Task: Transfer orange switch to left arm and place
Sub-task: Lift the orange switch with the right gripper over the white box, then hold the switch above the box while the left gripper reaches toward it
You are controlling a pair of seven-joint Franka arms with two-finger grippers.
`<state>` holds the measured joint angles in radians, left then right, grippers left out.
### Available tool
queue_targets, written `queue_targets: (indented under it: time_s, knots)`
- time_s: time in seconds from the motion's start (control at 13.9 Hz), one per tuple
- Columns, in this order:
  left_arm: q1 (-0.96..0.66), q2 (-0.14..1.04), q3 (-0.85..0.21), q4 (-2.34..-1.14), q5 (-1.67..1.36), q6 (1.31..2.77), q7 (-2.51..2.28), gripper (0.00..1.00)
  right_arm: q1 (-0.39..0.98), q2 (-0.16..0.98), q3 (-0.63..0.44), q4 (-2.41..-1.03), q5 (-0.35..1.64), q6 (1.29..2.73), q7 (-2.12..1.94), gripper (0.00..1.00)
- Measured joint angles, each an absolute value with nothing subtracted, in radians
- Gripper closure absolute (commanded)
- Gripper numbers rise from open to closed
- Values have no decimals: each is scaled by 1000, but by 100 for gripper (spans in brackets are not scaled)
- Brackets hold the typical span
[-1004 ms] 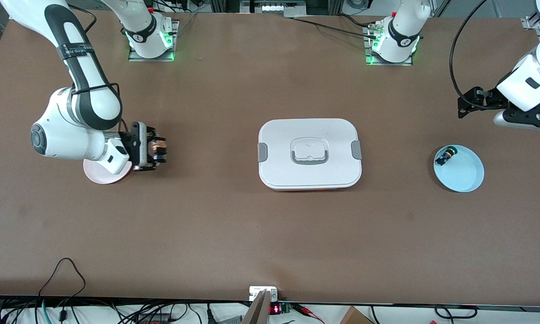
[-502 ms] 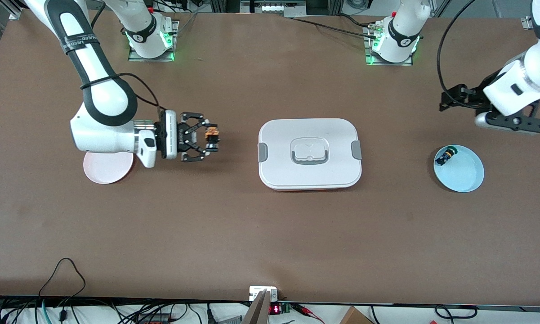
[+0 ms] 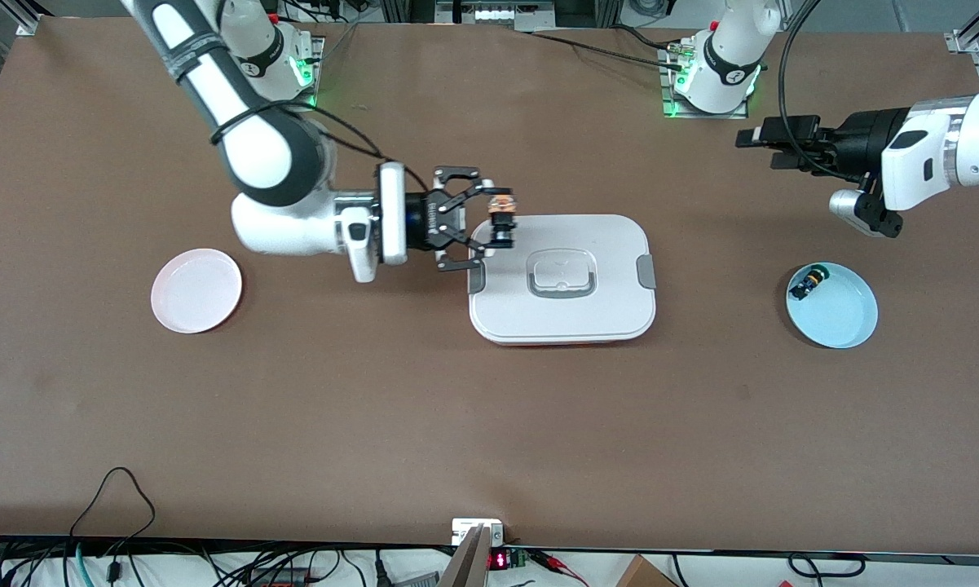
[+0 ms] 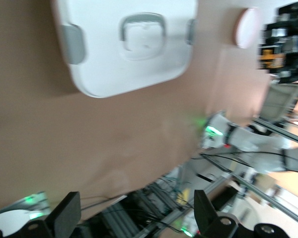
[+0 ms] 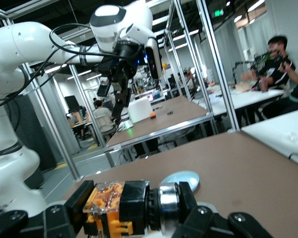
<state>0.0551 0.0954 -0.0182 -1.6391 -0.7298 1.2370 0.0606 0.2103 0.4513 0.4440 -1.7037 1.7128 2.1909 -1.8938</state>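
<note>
Looks like the carry-to-handover step: the right gripper [image 3: 491, 220] is clamped on the orange switch [image 3: 501, 204], up in the air over the box [image 3: 603, 318] corner at the right arm's end. The left gripper [image 3: 756, 136] has its fingers spread wide and empty, over bare table [image 3: 489, 424] near the left arm's base. Next both need to meet up high; I can't really tell how much height there is above the lid. The blue plate [image 3: 852, 326] holds another small switch [image 3: 807, 284].

No legible text, labels or brands; red display [image 3: 498, 561] digits at table edge unreadable.
</note>
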Motion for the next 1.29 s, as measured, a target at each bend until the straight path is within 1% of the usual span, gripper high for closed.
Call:
queue_targets:
  time_s: [0.14,0.36,0.57,0.65,0.79,0.93,1.29]
  knots:
    - [56,114,-20,-1651,-855,1233,61,0,270,463,444,-1662,1811,2248,-1965,97]
    - [54,128,-24,-1707,-1060,1269,107,0,305,496,444,-1588,1844,2296,-1999,97]
    - [44,131,-37,-1808,-1211,1409,292,0,344,548,444,-1488,1844,2368,-2019,97]
    - [40,133,-59,-1849,-1266,1473,358,0,359,570,444,-1454,1844,2388,-2024,97]
    - [33,142,-118,-1894,-1329,1592,428,0,384,608,444,-1404,1844,2417,-2033,97]
    - [26,154,-155,-1903,-1382,1667,472,0,400,629,444,-1377,1844,2436,-2040,97]
    - [25,180,-161,-1903,-1434,1732,519,0,407,635,444,-1367,1844,2447,-2041,97]
